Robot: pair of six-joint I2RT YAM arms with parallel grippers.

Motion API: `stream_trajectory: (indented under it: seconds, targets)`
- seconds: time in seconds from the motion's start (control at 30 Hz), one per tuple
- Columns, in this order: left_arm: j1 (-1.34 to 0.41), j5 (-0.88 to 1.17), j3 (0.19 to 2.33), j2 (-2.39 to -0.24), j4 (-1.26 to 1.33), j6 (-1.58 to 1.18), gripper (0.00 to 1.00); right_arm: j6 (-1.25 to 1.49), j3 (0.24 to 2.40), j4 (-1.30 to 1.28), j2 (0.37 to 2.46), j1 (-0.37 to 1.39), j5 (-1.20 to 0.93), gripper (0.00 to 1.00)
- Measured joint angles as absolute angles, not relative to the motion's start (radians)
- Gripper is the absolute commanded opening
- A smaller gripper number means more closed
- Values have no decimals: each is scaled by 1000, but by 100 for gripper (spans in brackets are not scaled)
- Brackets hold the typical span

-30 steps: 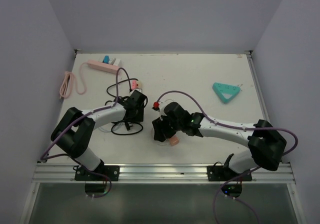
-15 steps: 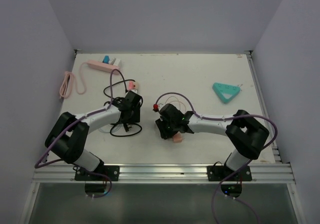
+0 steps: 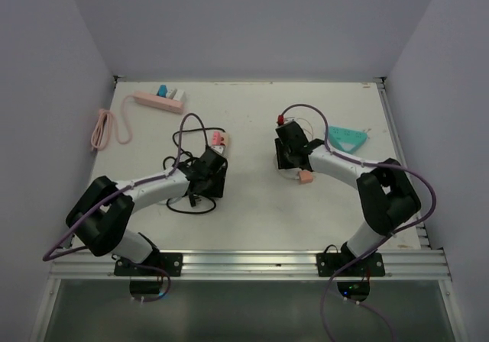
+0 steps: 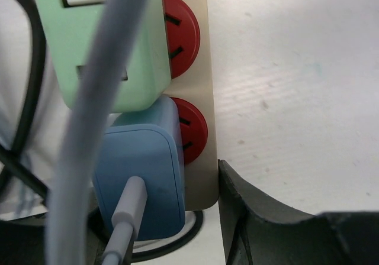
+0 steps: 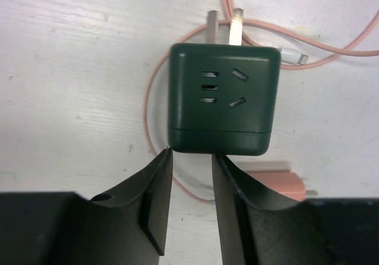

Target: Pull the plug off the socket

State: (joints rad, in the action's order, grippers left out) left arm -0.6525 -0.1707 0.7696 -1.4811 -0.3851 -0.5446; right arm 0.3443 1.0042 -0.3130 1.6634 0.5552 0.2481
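A white table [image 3: 252,113] is seen under both arms. Just ahead of the left gripper [image 3: 212,166], a long beige plastic power strip with round red sockets [image 4: 207,70] is found. One dark finger [image 4: 266,217] is seen right beside its near corner. That gripper is about half open. A mint green boxy charger [image 4: 112,46] and a blue square plug [image 4: 139,176] are seen pushed into the strip. Just past the right gripper [image 5: 191,155], a dark green cube plug [image 5: 222,99] is laid flat, its two metal pins [image 5: 237,19] bare. Those fingers are held a little apart, with nothing gripped. So that plug looks pulled out already, but more seems left to be done.
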Motion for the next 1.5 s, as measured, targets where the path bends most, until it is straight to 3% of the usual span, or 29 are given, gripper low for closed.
stream_trajectory:
  seconds: [0.1,0.23,0.33,0.4,0.53,0.8,1.07,1.23,1.33,1.37,1.5]
  targets:
    - [-732,-152,770,-1482,-383,-558,38,341,1012,-316,1632,565,210,48]
    - [-781,-133,771,-1482,-384,-555,76,362,971,-317,1499,576,128,64]
    - [-782,-118,791,-1481,-392,-547,94,389,928,-313,1371,581,73,74]
    - [-782,-114,818,-1481,-405,-537,99,407,907,-307,1299,583,51,78]
    - [-782,-113,897,-1480,-441,-529,100,449,856,-276,1187,582,31,80]
    - [-766,-203,1076,-1558,-516,-511,95,566,728,-191,1131,582,2,80]
    - [-686,-208,1105,-1697,-562,-512,87,646,661,-116,1131,583,-27,80]
    - [-687,-177,1121,-1727,-563,-514,66,697,619,-56,1133,585,-49,79]
    - [-688,-152,1126,-1730,-558,-516,47,728,604,-8,1145,589,-58,79]
    - [-688,-152,1126,-1730,-560,-517,35,742,597,16,1153,589,-69,79]
    - [-683,-134,1128,-1723,-560,-535,22,791,573,80,1192,601,-81,79]
